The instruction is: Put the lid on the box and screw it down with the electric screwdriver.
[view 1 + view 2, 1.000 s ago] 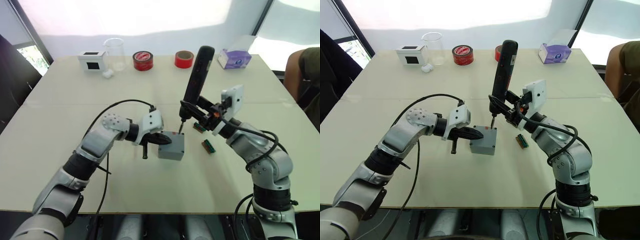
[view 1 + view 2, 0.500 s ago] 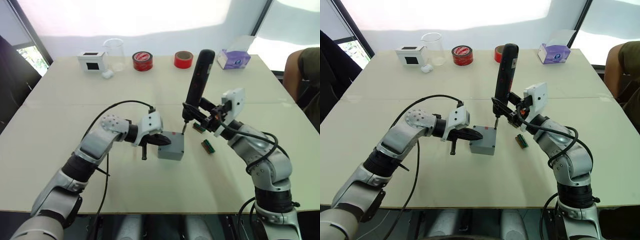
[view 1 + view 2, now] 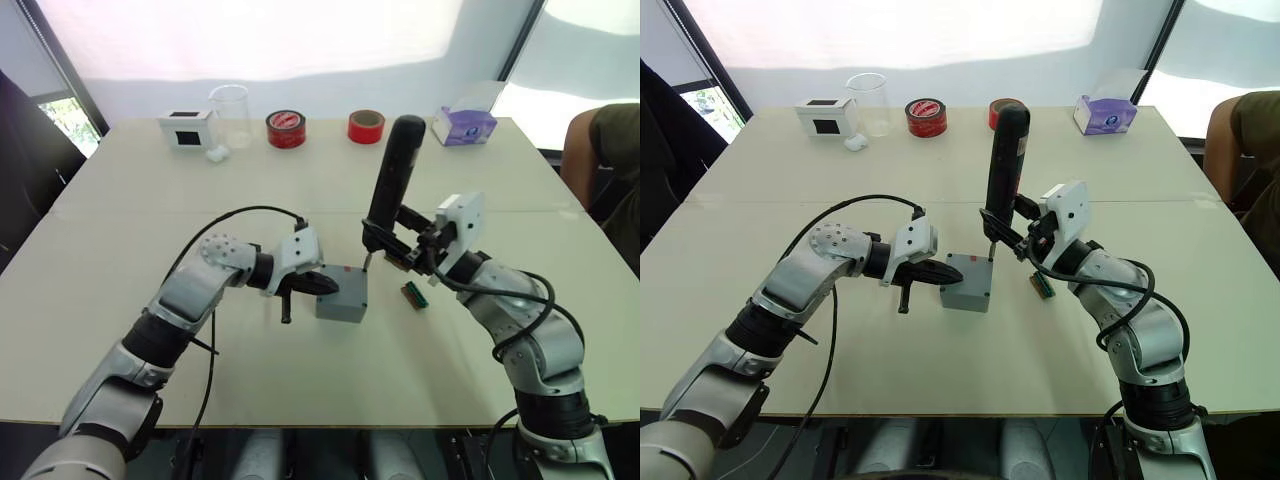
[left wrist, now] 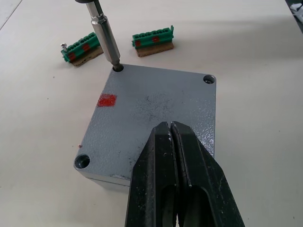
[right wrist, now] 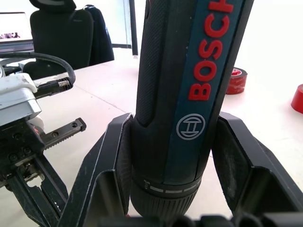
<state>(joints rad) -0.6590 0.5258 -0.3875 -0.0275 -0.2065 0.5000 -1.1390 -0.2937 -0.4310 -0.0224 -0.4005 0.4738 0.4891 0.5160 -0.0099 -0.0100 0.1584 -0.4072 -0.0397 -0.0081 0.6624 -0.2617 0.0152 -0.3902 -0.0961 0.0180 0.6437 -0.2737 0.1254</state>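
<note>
Two grippers were at work on the box (image 3: 342, 294), which sat mid-bench with the lid (image 4: 151, 113) already seated flush on top. My left gripper (image 4: 171, 142) had its fingers pressed together, their tips resting on the lid's near edge and bracing the box against the bench (image 3: 300, 190). My right gripper (image 5: 165, 156) was pinching the electric screwdriver (image 3: 390, 170) around its lower barrel, holding it nearly upright with a slight lean, the tool standing over the far corner of the box.

From the left wrist view, the bit's tip sat in the corner hole nearest the red mark (image 4: 107, 100); I could not tell whether a screw was under it. Two other corner holes showed in that view, and what was in them I could not make out; the fourth corner was hidden behind my own fingers. Two green terminal strips (image 4: 152, 39) lay on the bench just beyond the box.

I judged the step in hand to be driving the screw at that corner. The next move called for steady downward pressure along the bit's axis, the left gripper bracing the lid so the box would not spin, then lifting clear and moving to another corner.
</note>
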